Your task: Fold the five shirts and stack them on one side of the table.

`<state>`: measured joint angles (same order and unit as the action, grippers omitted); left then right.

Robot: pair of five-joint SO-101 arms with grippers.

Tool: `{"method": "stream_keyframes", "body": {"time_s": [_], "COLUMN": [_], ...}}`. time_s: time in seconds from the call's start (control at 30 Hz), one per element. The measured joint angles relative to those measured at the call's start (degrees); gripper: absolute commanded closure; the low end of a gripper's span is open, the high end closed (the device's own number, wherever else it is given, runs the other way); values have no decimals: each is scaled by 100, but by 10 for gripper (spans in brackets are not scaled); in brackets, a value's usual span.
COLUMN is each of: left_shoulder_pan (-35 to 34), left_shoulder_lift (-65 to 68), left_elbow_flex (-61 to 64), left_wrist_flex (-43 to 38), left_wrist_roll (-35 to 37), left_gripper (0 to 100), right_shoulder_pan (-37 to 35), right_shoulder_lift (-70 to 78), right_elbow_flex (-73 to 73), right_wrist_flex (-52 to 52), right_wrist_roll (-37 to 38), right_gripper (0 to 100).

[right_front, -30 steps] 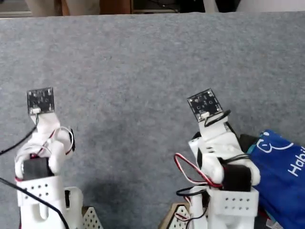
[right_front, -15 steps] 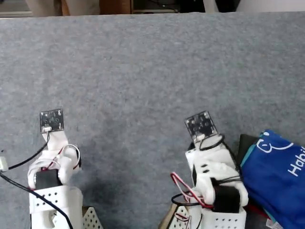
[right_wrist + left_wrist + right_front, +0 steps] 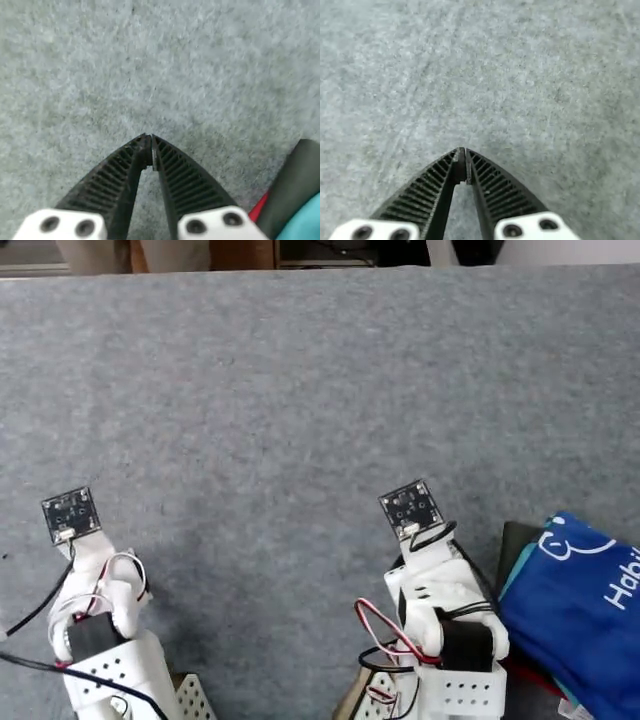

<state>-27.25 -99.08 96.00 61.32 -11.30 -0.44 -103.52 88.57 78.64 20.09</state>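
Shirts: the stack [image 3: 585, 610] sits at the near right corner of the worktop [image 3: 300, 390], a blue shirt [image 3: 590, 580] on top with teal, red and dark edges under it; I count four colours and cannot tell whether a fifth is tucked in
Right arm [image 3: 440, 610]: folded low by its base, just beside the stack's inner edge; whether it touches the cloth I cannot tell
Right tool [image 3: 148, 140]: jaws pressed together on nothing, tips aimed down at the grey worktop, the stack's dark bottom layer close by
Left arm [image 3: 90, 610]: tucked in at the near left, well apart from the stack
Left tool [image 3: 461, 152]: also pressed together, nothing pinched, grey worktop under the tips
Step in hand: to my eye this is the rest after a placement, both arms drawn home and the stacking done or very nearly
Doing it well: hold the tools off the worktop so the ribbed tips don't catch its fuzzy surface, and keep the right arm's elbow and loose red wires away from the pile
If another reach comes: I would lift the right arm straight up and forward before swinging it, so nothing drags across the blue shirt
Squaring the pile: any nudge should come from the right tool, pushing low against the dark layer so the whole stack shifts together
Risk: the top shirt looks light and slippery enough to slide off if brushed sideways
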Motion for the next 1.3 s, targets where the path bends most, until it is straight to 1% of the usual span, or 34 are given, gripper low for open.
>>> {"method": "stream_keyframes", "body": {"time_s": [0.1, 0.23, 0.4, 1.3], "left_shoulder_pan": [0, -18, -18, -18], "left_shoulder_lift": [-316, -466, -466, -466], "left_elbow_flex": [26, 26, 26, 26], "left_wrist_flex": [229, 589, 1073, 1125], "left_wrist_roll": [0, 0, 0, 0], "left_gripper": [981, 981, 980, 980], "right_shoulder_pan": [0, 0, 0, 0], "right_shoulder_lift": [0, 0, 0, 0], "right_elbow_flex": [149, 703, 721, 721], "right_wrist_flex": [-26, -141, -176, -176], "right_wrist_roll": [0, -9, 0, 0], "right_gripper": [994, 994, 994, 994]}}
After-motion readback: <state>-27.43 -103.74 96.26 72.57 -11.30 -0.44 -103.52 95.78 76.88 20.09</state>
